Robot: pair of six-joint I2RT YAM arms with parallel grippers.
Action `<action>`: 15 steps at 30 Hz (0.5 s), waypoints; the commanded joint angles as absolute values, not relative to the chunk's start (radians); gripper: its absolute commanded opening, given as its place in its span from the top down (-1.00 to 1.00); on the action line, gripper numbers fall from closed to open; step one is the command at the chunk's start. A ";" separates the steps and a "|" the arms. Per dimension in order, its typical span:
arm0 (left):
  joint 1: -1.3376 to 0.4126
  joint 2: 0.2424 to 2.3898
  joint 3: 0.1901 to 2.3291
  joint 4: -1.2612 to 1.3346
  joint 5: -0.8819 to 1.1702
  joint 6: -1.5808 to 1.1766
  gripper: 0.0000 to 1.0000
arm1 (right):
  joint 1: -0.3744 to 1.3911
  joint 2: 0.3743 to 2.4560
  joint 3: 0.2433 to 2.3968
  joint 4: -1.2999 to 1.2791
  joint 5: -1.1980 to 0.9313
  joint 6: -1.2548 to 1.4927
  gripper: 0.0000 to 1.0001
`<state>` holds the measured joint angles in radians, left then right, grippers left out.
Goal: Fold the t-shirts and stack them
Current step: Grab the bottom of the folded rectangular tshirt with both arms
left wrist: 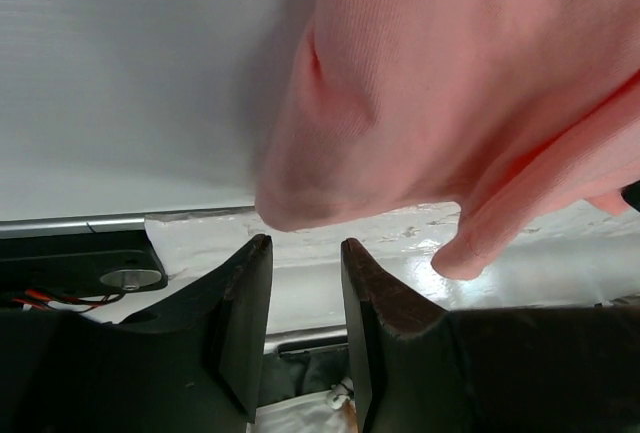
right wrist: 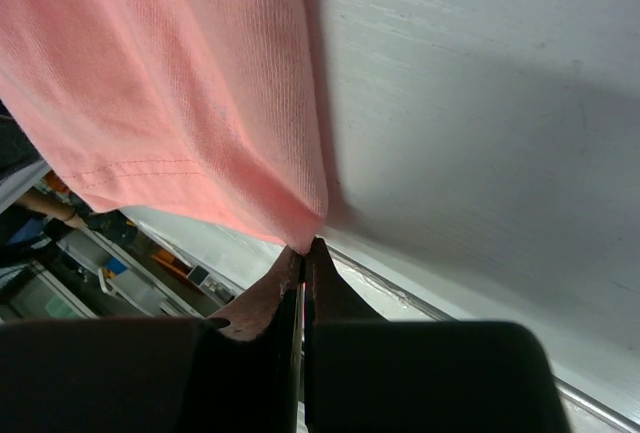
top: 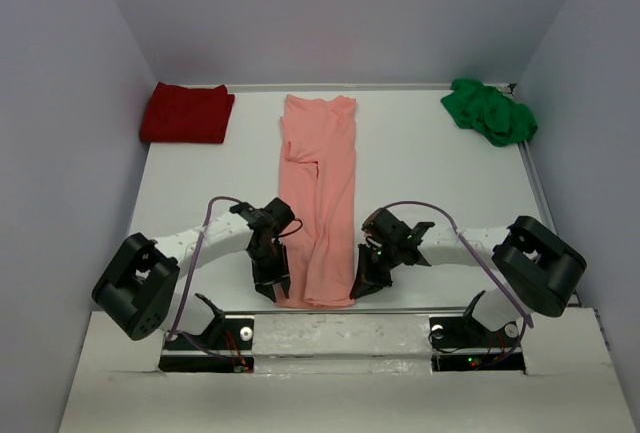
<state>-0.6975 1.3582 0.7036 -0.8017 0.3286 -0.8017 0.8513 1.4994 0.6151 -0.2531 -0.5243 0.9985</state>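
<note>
The salmon-pink t-shirt [top: 320, 203] lies folded in a long strip down the middle of the table, its hem at the near edge. My left gripper [top: 272, 288] is at its near left corner, open and empty; in the left wrist view [left wrist: 305, 245] the cloth [left wrist: 450, 83] hangs just beyond the fingertips. My right gripper [top: 362, 288] is at the near right corner, shut on the hem; the right wrist view [right wrist: 304, 248] shows the pink cloth [right wrist: 170, 83] pinched between the tips. The dark red t-shirt [top: 187, 113] lies folded at the back left. The bright green t-shirt [top: 490, 111] lies crumpled at the back right.
The white table [top: 440, 183] is bounded by pale walls on three sides. The table's near edge [top: 340, 318] runs just in front of both grippers, with the arm bases [top: 205, 338] below it.
</note>
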 commanded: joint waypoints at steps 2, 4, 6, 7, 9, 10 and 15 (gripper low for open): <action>-0.704 1.350 0.724 -0.834 0.270 -0.842 0.14 | 0.838 1.488 0.629 -0.255 -0.535 0.977 1.00; -0.703 1.353 0.730 -0.841 0.247 -0.857 0.14 | 0.838 1.483 0.627 -0.255 -0.540 0.971 1.00; -0.704 1.364 0.727 -0.833 0.245 -0.864 0.14 | 0.838 1.485 0.627 -0.258 -0.551 0.962 1.00; -0.704 1.367 0.724 -0.830 0.245 -0.867 0.14 | 0.838 1.488 0.629 -0.258 -0.552 0.957 1.00; -0.704 1.368 0.721 -0.816 0.247 -0.873 0.14 | 0.828 1.489 0.629 -0.259 -0.558 0.950 1.00; -0.704 1.371 0.718 -0.813 0.248 -0.879 0.14 | 0.828 1.488 0.629 -0.261 -0.561 0.943 1.00; -0.710 1.378 0.689 -0.781 0.273 -0.902 0.14 | 0.819 1.488 0.624 -0.261 -0.568 0.936 1.00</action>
<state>-0.6998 1.3712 0.7029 -0.7856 0.2661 -0.8696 0.8322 1.4994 0.6151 -0.2543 -0.5526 0.9607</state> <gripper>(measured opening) 0.429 0.023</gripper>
